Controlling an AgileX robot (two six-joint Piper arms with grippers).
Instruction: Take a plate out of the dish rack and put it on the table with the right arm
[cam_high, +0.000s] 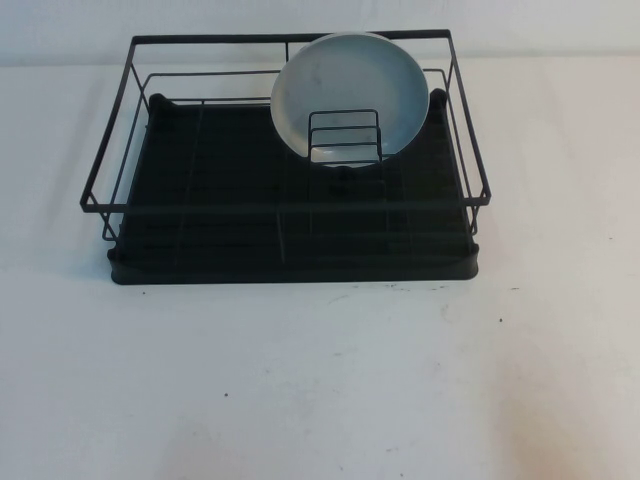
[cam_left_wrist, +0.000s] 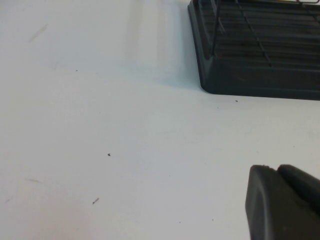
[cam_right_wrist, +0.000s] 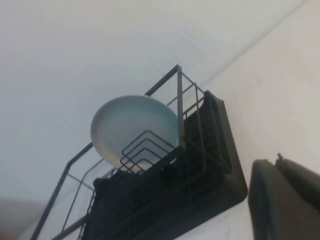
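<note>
The pale grey-blue plate (cam_high: 350, 90) stands on edge at the back right of the black dish rack (cam_high: 285, 206), leaning behind the small wire holder insert (cam_high: 343, 136). Neither arm shows in the high view. In the right wrist view my right gripper (cam_right_wrist: 277, 164) is shut and empty, well above the white table (cam_high: 320, 380) just off a corner of the rack (cam_right_wrist: 212, 170), with the plate (cam_right_wrist: 127, 125) beyond it. In the left wrist view my left gripper (cam_left_wrist: 276, 170) is shut and empty over the table, short of the rack's corner (cam_left_wrist: 250, 75).
The rack's black drip tray (cam_high: 200, 250) fills the middle of the table. The white table (cam_left_wrist: 100, 125) with small dark specks spreads in front of the rack and to both sides. A pale wall runs behind the rack.
</note>
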